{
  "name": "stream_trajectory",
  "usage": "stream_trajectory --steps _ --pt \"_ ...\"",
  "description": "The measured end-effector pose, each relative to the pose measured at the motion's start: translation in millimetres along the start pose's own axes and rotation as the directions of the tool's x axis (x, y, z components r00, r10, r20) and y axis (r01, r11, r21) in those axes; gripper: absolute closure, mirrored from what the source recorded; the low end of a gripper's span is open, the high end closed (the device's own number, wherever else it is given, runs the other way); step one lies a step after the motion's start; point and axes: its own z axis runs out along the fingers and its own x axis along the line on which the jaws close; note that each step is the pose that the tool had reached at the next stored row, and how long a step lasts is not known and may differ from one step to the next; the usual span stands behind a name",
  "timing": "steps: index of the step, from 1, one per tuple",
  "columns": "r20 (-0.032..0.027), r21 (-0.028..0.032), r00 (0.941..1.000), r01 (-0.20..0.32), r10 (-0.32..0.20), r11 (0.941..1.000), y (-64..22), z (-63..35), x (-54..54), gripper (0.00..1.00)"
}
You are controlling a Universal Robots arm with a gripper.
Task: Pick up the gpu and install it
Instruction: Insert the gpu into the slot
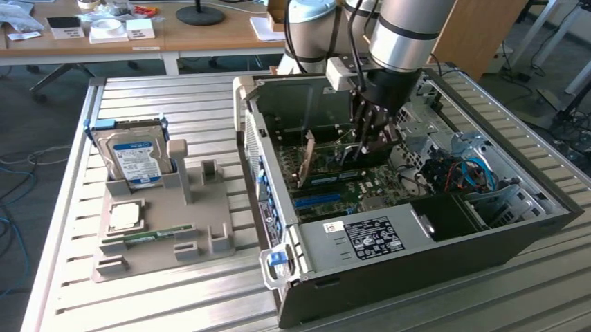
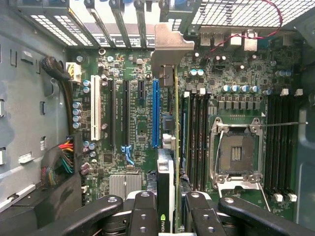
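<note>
- Floor cables (image 1: 14, 173) trail at 9 o'clock of the exterior view, off the slatted metal table (image 1: 185, 304), whose near edge lies bare.
- Grey fixture tray (image 1: 198, 207) sits at 9 o'clock of the computer case (image 1: 406, 277), bare slats between them.
- On it a hard drive (image 1: 137, 158) stands upright at 11 o'clock; a processor chip (image 1: 124, 216) and a green RAM stick (image 1: 152, 235) lie flat toward 7 o'clock.
- The case lies on its side, lid off, walls rising round the motherboard (image 1: 347, 188).
- From 12 o'clock the robot arm (image 1: 411, 34) reaches down inside; the gripper (image 1: 369, 146) hangs low between the walls, fingers (image 2: 142, 214) clamped on the gpu (image 1: 308, 158).
- The gpu stands on edge over the board, bracket toward the case's 9 o'clock wall, just beside the blue slot (image 2: 155, 113); whether it is seated I cannot tell.
- The processor socket (image 2: 236, 155) lies on the card's other side; blue and orange cables (image 1: 466, 173) crowd the drive bay at 3 o'clock of the gripper.
- A wooden desk (image 1: 185, 38) stands beyond the table at 12 o'clock.
</note>
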Motion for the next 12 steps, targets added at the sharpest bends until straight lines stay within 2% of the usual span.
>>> stream_trajectory --steps 4,12 --pt "0.0002 0.0000 1.0000 0.000 0.000 1.0000 3.0 0.6 0.0 0.73" --pt "-0.0001 -0.0001 1.0000 0.000 0.000 1.0000 3.2 0.8 0.1 0.73"
